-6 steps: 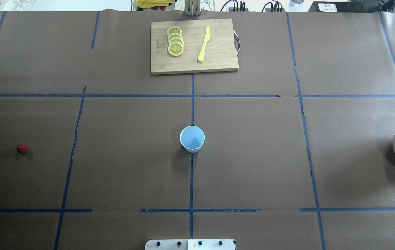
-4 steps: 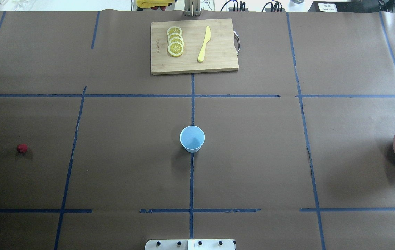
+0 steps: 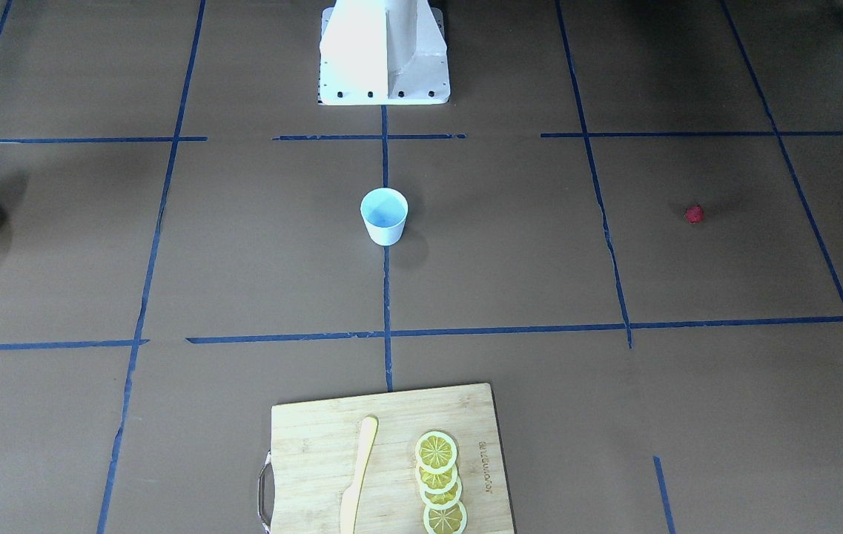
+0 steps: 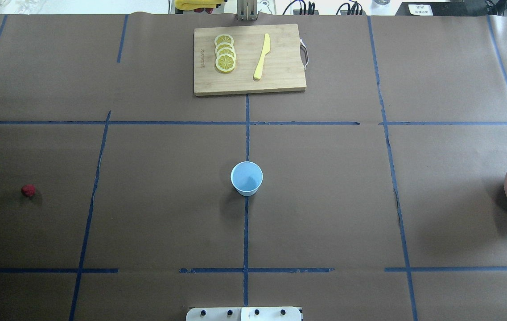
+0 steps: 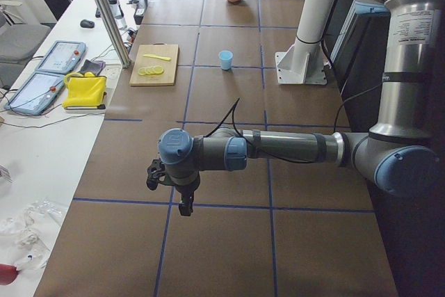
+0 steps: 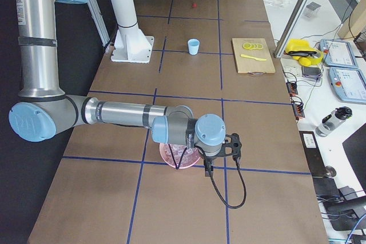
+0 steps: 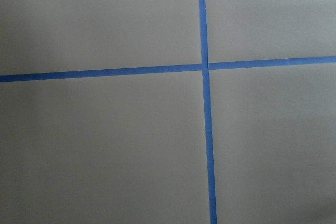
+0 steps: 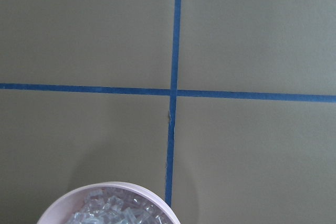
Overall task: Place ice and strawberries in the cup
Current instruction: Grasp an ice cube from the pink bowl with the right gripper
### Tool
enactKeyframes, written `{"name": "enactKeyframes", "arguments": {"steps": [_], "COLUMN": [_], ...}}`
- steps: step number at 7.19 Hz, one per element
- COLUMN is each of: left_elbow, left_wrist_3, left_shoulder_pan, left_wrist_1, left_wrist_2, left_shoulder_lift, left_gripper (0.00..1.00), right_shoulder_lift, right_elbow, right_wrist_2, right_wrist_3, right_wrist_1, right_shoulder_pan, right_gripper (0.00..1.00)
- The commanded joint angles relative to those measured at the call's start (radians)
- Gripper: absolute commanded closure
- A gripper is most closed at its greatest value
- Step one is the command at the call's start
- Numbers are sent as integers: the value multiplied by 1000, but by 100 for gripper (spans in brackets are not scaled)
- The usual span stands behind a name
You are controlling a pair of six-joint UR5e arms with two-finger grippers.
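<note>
I cannot tell if the left claw (image 5: 183, 203) or the right claw (image 6: 207, 166) is open. The ice (image 8: 113, 208) fills a pink bowl (image 8: 63, 205) just under the right claw. The cup (image 4: 247, 178) is far from both claws, and the strawberry (image 4: 28, 191) lies on the left claw's side of it.

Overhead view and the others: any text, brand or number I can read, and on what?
Cutting board: brand mark printed by the lemon slices, too small to read.
White card at the overhead view's top edge: dark characters, blurred.
Left arm's sticker, right arm's sticker: too small to read.
No text reads clearly.
</note>
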Motion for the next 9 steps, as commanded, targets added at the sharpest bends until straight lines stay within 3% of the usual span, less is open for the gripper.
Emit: {"name": "enactKeyframes", "arguments": {"steps": [1, 2, 5, 6, 7, 8, 9], "left_elbow": [-3, -3, -11, -11, -10, -8, -4], "left_wrist_3": [0, 3, 1, 1, 1, 3, 3], "left_shoulder_pan": [0, 0, -2, -2, -2, -2, -2], "left_wrist_1": [-1, -1, -1, -1, -1, -1, -1], "left_wrist_2": [0, 2, 0, 0, 0, 2, 0], "left_shoulder_lift": [-1, -1, 4, 6, 7, 10, 10], "left_gripper": [0, 0, 0, 0, 0, 0, 0], "right_shoulder_lift": [-4, -33, -88, -91, -99, -128, -194], "right_elbow": [71, 60, 239, 326, 342, 339, 338], "right_wrist_2": [0, 15, -21, -216, -242, -179, -172], "right_wrist_3": [-1, 6, 19, 21, 24, 24, 24], "right_wrist_1": [-6, 1, 24, 21, 0, 12, 67], "right_shoulder_pan": [-2, -5, -113, -208, -242, -243, -247], "right_gripper": [1, 1, 1, 1, 1, 1, 1]}}
